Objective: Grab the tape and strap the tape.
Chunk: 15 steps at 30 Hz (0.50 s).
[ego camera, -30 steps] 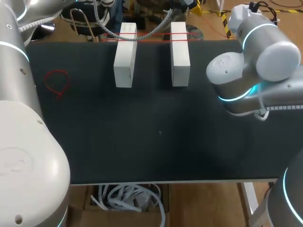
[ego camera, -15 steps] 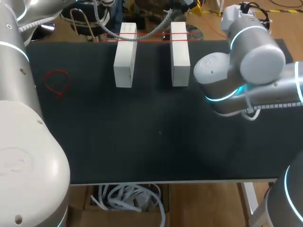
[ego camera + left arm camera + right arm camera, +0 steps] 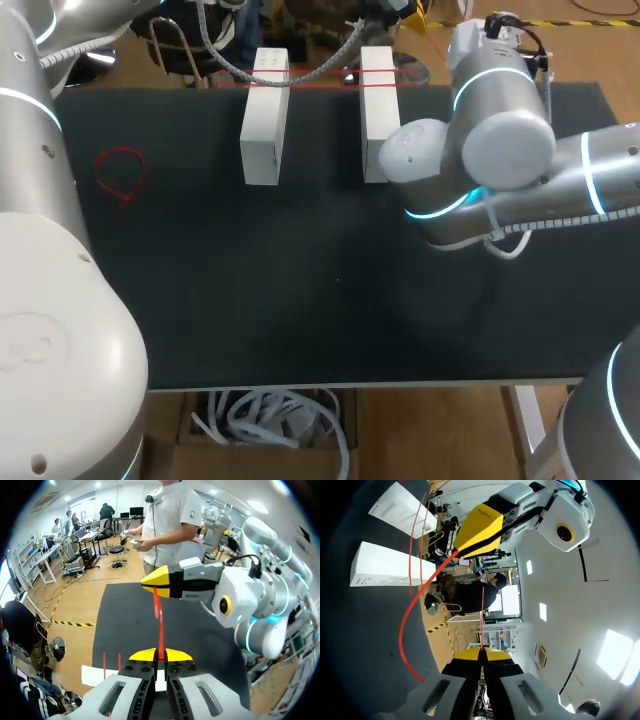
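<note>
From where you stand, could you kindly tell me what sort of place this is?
Probably a robotics lab test bench: a black table bearing two white blocks, and red tape running between my left gripper and right gripper, both shut on it.

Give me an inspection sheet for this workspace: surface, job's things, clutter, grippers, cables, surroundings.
surface: black mat, flat.
job's things: red tape stretched between both grippers; two white blocks side by side, red tape lines across their far ends.
clutter: red loop on the mat's left side.
grippers: left gripper and right gripper each shut on the tape.
cables: grey hose crossing the left block's far end.
surroundings: a lab with people and desks.
</note>
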{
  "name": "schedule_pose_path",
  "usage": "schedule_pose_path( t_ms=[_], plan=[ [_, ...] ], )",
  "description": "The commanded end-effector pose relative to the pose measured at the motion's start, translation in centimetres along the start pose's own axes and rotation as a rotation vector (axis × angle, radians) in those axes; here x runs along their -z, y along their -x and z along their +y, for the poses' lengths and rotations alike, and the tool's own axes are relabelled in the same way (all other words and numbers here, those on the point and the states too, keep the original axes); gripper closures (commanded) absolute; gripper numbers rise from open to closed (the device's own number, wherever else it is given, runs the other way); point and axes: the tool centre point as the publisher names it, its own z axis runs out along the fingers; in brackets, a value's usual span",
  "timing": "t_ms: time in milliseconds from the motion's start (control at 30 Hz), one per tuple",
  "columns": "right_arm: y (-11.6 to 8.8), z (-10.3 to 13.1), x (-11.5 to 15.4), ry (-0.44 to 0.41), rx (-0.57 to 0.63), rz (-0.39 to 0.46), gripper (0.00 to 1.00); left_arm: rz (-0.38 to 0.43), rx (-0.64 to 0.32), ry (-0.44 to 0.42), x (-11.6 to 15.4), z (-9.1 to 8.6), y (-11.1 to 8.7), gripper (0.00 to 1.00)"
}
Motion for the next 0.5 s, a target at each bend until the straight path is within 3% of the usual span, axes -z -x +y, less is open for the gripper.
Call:
schedule_pose_path(
  t_ms=[33,500],
  plan=[
    [-0.1,0.9,0.2,-0.042,0.004,0.000,1.00,0.001,0.001,0.004,0.1,-0.1,0.0,1.00],
    [0.1,2.1,0.3,-0.024,0.054,-0.015,1.00,0.001,0.001,0.004,0.1,-0.1,0.0,1.00]
  ],
)
